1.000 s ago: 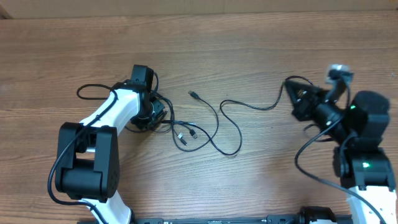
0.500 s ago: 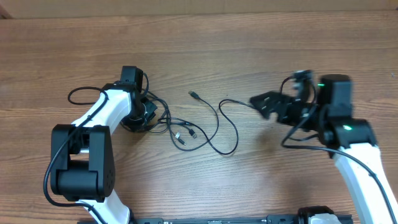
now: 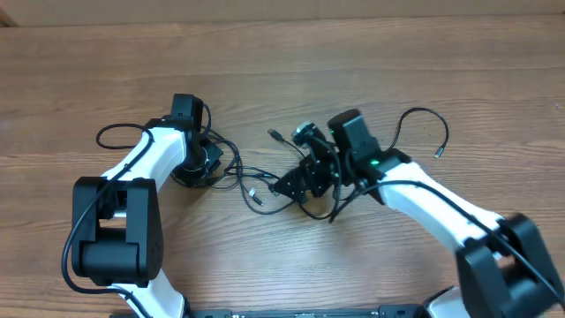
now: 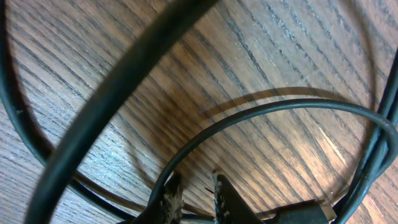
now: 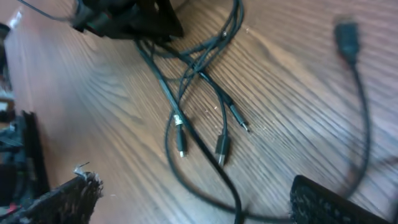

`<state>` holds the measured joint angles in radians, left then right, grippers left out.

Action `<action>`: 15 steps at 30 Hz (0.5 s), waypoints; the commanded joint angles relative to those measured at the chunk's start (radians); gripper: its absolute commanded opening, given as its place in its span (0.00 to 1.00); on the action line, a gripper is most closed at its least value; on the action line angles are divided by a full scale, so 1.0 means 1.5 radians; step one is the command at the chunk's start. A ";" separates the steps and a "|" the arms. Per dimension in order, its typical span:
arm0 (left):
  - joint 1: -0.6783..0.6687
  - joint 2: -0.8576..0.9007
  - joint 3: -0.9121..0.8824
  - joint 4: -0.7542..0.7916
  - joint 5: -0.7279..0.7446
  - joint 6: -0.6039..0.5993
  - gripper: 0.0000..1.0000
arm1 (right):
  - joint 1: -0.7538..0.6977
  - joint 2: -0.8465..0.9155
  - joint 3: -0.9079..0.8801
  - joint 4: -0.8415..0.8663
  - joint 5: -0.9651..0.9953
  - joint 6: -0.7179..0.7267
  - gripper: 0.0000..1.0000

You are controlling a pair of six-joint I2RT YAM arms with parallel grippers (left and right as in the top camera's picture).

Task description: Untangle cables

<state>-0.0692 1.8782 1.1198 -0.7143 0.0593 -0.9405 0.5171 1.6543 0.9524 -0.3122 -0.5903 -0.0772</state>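
Hovering wide open over the crossed cables [image 5: 196, 70], the right gripper [image 5: 196, 185] holds nothing — the left gripper [image 4: 193, 190] is slightly open around a strand; untangling looks barely begun.

You have a wooden table [image 3: 79, 62] with brown grain running side to side. A paler tan strip [image 3: 353, 7] borders its far edge.
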 commanded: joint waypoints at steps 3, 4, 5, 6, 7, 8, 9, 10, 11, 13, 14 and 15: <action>0.008 0.057 -0.047 -0.007 -0.010 -0.002 0.21 | 0.038 0.053 0.002 0.047 -0.045 -0.024 0.86; 0.008 0.057 -0.047 -0.006 -0.009 -0.002 0.21 | 0.049 0.063 0.002 0.052 -0.043 -0.024 0.83; 0.008 0.057 -0.047 -0.005 -0.009 -0.002 0.21 | 0.060 0.071 0.002 0.056 -0.041 -0.024 0.78; 0.008 0.057 -0.047 -0.004 -0.009 -0.002 0.21 | 0.070 0.080 0.002 0.062 -0.040 -0.024 0.74; 0.008 0.057 -0.047 -0.003 -0.009 -0.003 0.21 | 0.080 0.089 0.002 0.068 -0.038 -0.024 0.69; 0.008 0.057 -0.047 -0.003 -0.009 -0.004 0.20 | 0.092 0.099 0.002 0.076 -0.025 -0.024 0.68; 0.008 0.057 -0.047 -0.004 -0.008 -0.004 0.20 | 0.102 0.106 0.002 0.083 -0.002 -0.024 0.65; 0.008 0.057 -0.047 -0.004 -0.005 -0.004 0.20 | 0.112 0.111 0.002 0.093 0.026 -0.024 0.58; 0.008 0.057 -0.047 -0.004 -0.003 -0.004 0.19 | 0.121 0.114 0.002 0.106 0.055 -0.021 0.50; 0.007 0.057 -0.047 -0.005 -0.001 -0.004 0.19 | 0.131 0.114 0.003 0.130 0.072 -0.016 0.11; 0.007 0.057 -0.047 -0.005 -0.001 -0.004 0.19 | 0.134 0.111 0.009 0.137 0.066 -0.004 0.04; 0.007 0.057 -0.047 -0.005 -0.001 -0.004 0.20 | 0.134 0.108 0.019 0.137 0.060 0.012 0.04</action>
<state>-0.0654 1.8782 1.1198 -0.7124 0.0700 -0.9409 0.7155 1.8248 0.9520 -0.1226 -0.5373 -0.0925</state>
